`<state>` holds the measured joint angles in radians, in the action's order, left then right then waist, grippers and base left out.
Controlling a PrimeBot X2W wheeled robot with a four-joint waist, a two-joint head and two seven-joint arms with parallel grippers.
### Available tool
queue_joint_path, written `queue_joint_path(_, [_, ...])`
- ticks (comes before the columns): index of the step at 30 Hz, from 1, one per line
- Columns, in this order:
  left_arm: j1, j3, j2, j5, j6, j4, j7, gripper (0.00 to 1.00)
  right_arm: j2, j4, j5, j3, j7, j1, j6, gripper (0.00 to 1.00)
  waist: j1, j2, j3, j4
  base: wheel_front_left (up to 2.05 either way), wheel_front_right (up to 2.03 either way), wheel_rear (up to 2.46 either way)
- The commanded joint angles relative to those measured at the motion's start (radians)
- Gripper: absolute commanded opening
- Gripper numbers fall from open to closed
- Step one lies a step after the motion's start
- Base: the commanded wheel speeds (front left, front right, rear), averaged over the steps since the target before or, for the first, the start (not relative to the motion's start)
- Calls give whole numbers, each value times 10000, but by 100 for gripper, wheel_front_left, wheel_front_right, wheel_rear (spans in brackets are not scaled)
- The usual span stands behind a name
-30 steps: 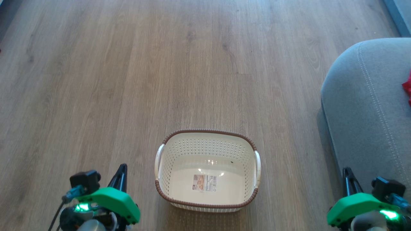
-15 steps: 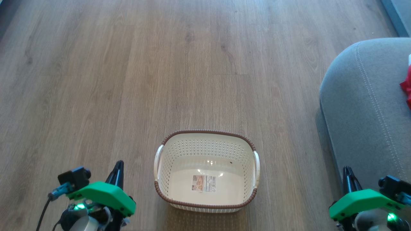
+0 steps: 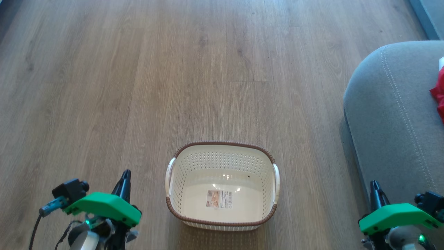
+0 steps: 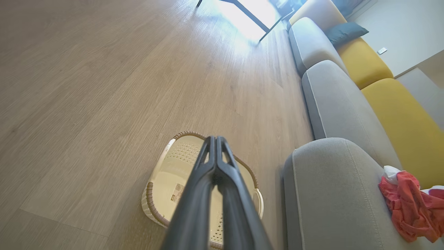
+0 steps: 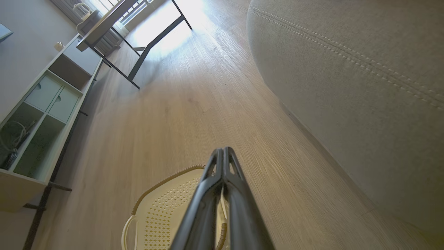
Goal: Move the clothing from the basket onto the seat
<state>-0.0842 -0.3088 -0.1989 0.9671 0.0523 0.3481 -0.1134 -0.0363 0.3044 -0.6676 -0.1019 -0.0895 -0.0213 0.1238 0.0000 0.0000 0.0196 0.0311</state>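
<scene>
In the head view, the basket (image 3: 222, 158) stands on the wood floor (image 3: 138, 86) between the left gripper (image 3: 125, 173) and the right gripper (image 3: 374, 185), and a red edge of the clothing (image 3: 438, 100) lies on the seat (image 3: 392, 121). The left wrist view takes in most of the red-and-white heap on that seat, with yellow cushions (image 4: 399, 114) behind it, and its fingers (image 4: 204, 180) are clenched on nothing. The right wrist view adds a shelf unit (image 5: 41, 114) across the floor, and there too the fingers are pressed together, empty.

L gripper (image 3: 126, 172) drifted left, away from basket (image 3: 222, 142); R gripper (image 3: 374, 183) wrist turned slightly; head cam nudged.
</scene>
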Motion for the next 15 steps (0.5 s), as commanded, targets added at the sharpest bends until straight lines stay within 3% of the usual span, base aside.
queue_joint_path(1, [-404,378,-10,236,-93,-341,101,0,-69,-368,-346,7,79,546,29,0,0,0,-3,-6,0,0,0])
queue_joint_path(15, [-370,1098,263,1436,-426,-474,501,0,-83,-412,-2084,-18,453,689,37,0,0,0,-34,-65,0,0,0])
